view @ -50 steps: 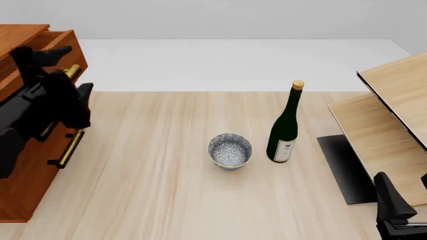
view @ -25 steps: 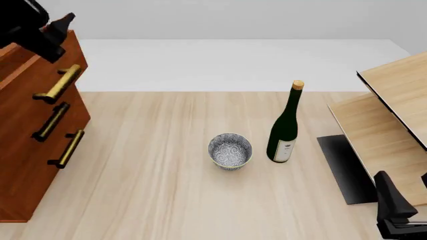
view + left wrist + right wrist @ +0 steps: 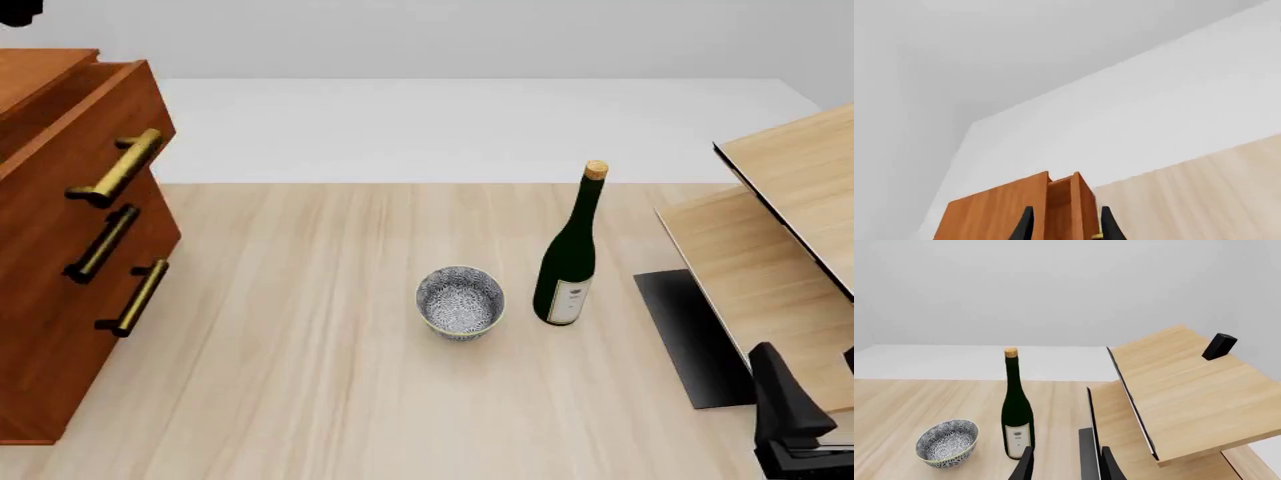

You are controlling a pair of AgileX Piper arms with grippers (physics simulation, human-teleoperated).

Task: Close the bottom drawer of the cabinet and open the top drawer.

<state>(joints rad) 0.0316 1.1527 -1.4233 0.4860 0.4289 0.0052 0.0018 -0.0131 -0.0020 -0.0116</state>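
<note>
The reddish-brown cabinet (image 3: 54, 380) stands at the table's left edge. Its top drawer (image 3: 74, 125) juts forward of the two below, brass handle (image 3: 120, 167) showing, and the left wrist view looks down on the open top drawer (image 3: 1067, 200) from above. The bottom drawer (image 3: 80, 335) sits flush with the middle one. My left gripper (image 3: 1066, 231) hangs open high above the cabinet, holding nothing; only a black scrap of it (image 3: 14, 8) shows in the front view's top left corner. My right gripper (image 3: 1066, 469) is open and empty, low at the near right (image 3: 781, 400).
A green wine bottle (image 3: 571, 250) stands mid-table with a patterned bowl (image 3: 461, 300) just to its left. Pale wood panels (image 3: 787, 230) slope up at the right over a black mat (image 3: 687, 335), close to my right gripper.
My left arm has lifted away from the cabinet's front and gone up, almost out of the front view. The top drawer stays pulled out. The right arm has not moved.
</note>
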